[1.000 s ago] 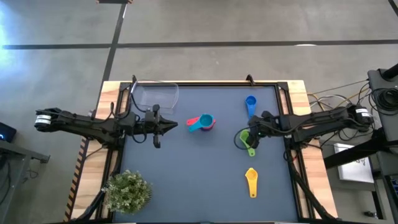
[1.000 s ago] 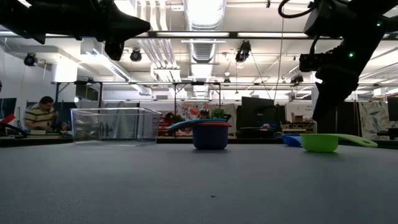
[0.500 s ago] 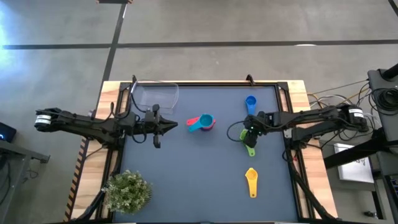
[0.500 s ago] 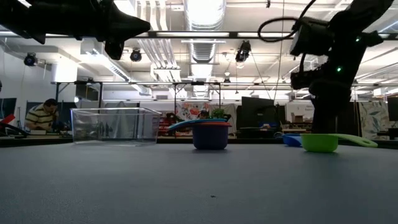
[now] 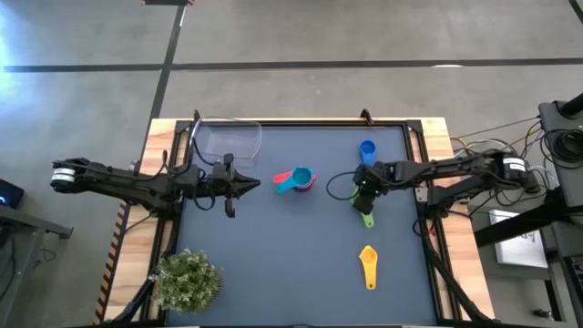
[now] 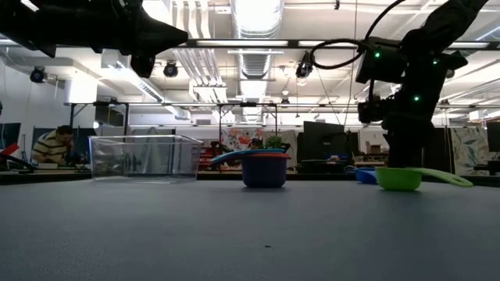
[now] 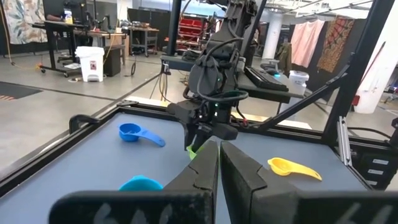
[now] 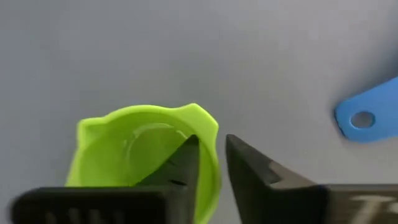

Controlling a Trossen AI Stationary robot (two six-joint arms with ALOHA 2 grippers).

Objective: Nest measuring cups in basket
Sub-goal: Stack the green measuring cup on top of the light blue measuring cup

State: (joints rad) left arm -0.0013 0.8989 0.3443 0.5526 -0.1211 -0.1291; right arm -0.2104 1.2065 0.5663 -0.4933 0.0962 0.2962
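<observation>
Closing on the green cup (image 8: 146, 163), your right tool (image 8: 210, 163) is straddling its thin wall, one finger inside the bowl and one outside, the gap narrow but contact not plainly made; the cup is sitting on the worktop (image 5: 291, 264) near the right side, just by the blue cup (image 5: 366, 151). You are handling a light, stiff, slick plastic scoop, so it is probably liable to skid or tip; the rim looks a fair hold. Your left tool (image 5: 248, 185) is waiting pinched together and empty near the basket (image 5: 228, 139)
</observation>
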